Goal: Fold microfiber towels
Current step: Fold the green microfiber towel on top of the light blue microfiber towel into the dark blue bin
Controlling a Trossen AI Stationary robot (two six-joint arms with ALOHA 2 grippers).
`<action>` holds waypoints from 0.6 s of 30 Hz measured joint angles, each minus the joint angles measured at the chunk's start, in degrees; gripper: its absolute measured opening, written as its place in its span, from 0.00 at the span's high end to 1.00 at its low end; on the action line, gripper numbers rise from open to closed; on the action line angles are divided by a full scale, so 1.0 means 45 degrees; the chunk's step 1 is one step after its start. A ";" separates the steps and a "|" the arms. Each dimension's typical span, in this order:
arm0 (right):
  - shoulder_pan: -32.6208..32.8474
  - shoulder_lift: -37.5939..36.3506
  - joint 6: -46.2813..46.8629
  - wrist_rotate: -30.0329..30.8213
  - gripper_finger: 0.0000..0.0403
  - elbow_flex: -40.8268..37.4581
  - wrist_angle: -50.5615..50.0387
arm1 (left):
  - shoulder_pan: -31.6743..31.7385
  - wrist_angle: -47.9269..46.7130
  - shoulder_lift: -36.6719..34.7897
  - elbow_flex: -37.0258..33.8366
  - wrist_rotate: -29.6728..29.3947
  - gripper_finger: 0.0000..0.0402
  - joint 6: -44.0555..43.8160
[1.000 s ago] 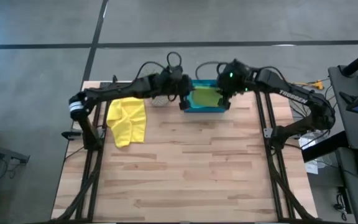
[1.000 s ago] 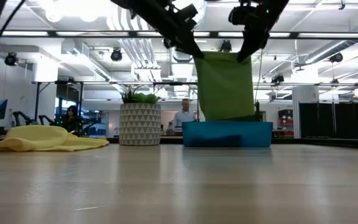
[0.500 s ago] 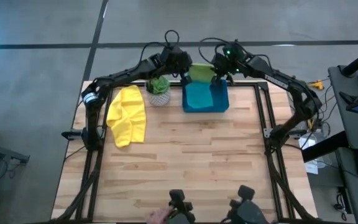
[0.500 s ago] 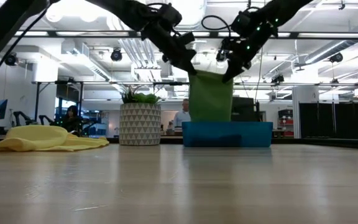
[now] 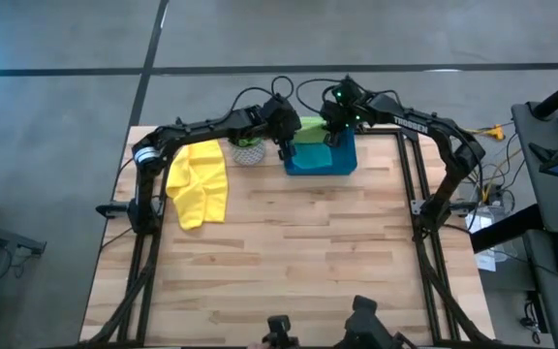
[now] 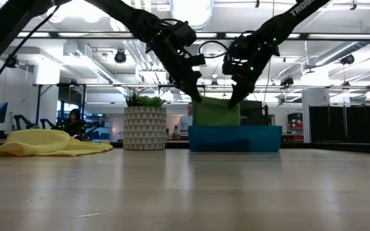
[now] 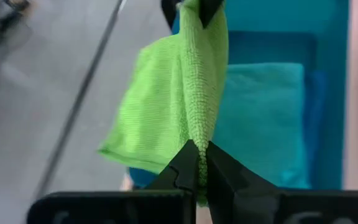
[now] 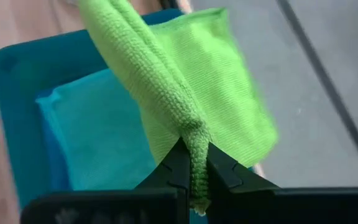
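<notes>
The wooden table (image 5: 289,252) fills the middle and lower part of the high view, with both dark arms reaching to its upper edge. The yellow towel (image 5: 199,181) lies crumpled and flat at the upper left of the table, its long axis running from the top of the frame toward the bottom; in the low view it shows as a low heap at the left edge (image 6: 44,142). The teal-blue tray (image 5: 321,158) sits at the upper centre of the table, just right of a potted plant (image 5: 249,147) in a patterned white pot (image 6: 144,128). Inside the tray lies a folded teal towel (image 7: 260,118), flat, on top of a blue towel (image 8: 53,155) of which only an edge shows. The light green towel (image 6: 216,112) hangs above the far edge of the tray, stretched between the two grippers; its upper edge runs left to right across the frame in the high view (image 5: 310,127), and the cloth drops from that edge toward the tray. The left gripper (image 5: 284,124) is at the left end of that edge, fingers closed tight on a bunched fold of the green cloth (image 7: 197,163). The right gripper (image 5: 333,120) is at the right end, likewise pinched on the cloth (image 8: 193,165). A person (image 6: 186,120) stands in the room behind the tray.
</notes>
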 joint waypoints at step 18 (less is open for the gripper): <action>0.0636 0.0015 0.0673 -0.1196 0.97 -0.2230 0.0286 | -0.0163 0.0024 0.0500 -0.0967 0.2270 1.00 -0.1247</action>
